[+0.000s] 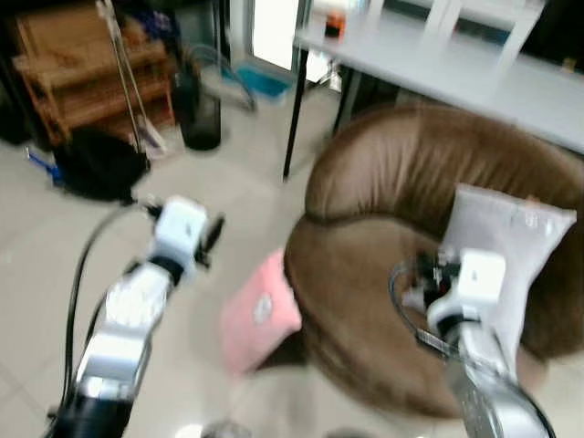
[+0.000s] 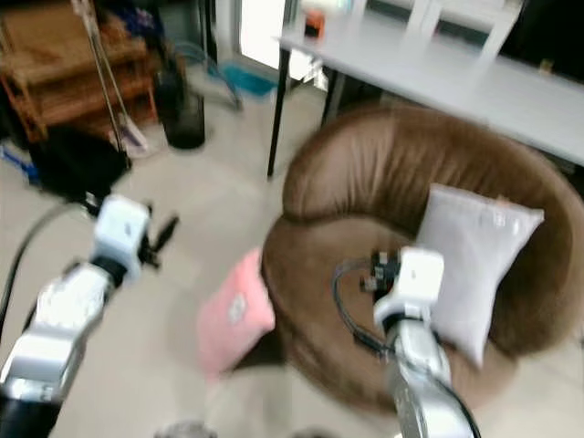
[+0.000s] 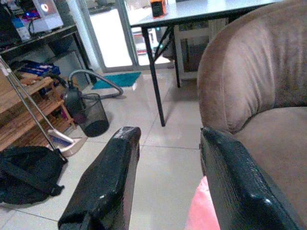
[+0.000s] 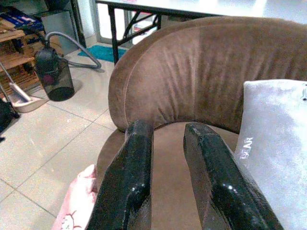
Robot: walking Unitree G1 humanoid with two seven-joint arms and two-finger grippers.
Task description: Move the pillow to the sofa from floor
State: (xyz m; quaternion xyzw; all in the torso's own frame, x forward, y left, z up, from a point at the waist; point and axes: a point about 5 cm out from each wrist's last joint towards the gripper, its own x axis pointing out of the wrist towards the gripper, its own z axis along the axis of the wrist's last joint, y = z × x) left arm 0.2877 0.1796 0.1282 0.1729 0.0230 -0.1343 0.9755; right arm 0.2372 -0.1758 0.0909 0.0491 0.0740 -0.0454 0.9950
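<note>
On floor beside brown sofa (image 1: 365, 301): pink pillow (image 1: 258, 313), white pillow (image 1: 506, 246) on seat; left claw (image 3: 168, 182) wide, right claw (image 4: 168, 177) narrow.

A home living area: a round brown sofa (image 1: 401, 246) with cushions fills the centre-right of the head view, on pale tiled floor (image 1: 36, 265). A white table (image 1: 456, 64) stands upper right; wooden shelves (image 1: 82, 73), broom (image 1: 128, 73) and a vacuum cleaner (image 3: 84, 108) crowd the upper left.

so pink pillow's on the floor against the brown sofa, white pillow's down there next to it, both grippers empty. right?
Not quite. The white pillow is on the brown sofa, leaning against its backrest, as the right eye view shows. The pink pillow is on the floor against the sofa, and the left gripper and right gripper are empty.
</note>
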